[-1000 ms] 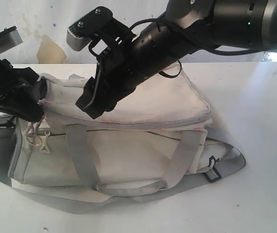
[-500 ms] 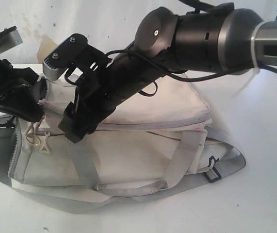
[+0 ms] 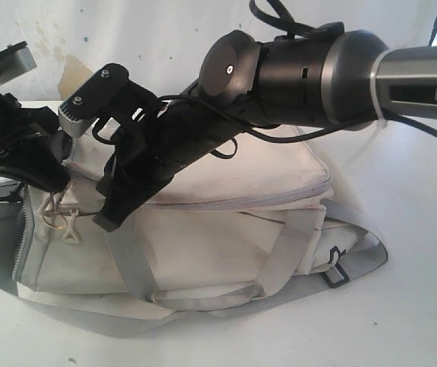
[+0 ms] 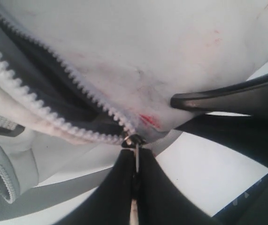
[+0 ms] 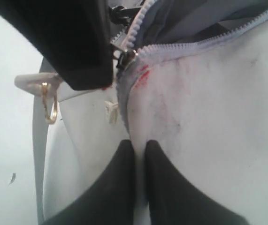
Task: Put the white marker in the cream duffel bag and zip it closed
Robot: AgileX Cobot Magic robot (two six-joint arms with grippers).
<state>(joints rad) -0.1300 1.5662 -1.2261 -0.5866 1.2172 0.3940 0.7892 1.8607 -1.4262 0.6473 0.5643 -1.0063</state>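
Cream bag (image 3: 226, 229): left gripper (image 4: 134, 164) clamped on zipper pull (image 4: 136, 157); right gripper (image 5: 139, 146) pinching bag fabric, nearly closed.

I see a white table (image 3: 417, 229) and, behind it, a scuffed pale wall (image 3: 164, 38) bearing a tan patch (image 3: 71, 76).

Fabric of the cream duffel bag (image 5: 209, 131) fills the view, its zip teeth spreading open from a metal zipper pull (image 5: 126, 56). The left gripper (image 5: 106, 61), black, touches the pull, with a red smear (image 5: 143, 75) just beside it. Down the seam from the pull, the right gripper (image 5: 137, 144) pinches a fabric ridge, its jaws nearly touching.
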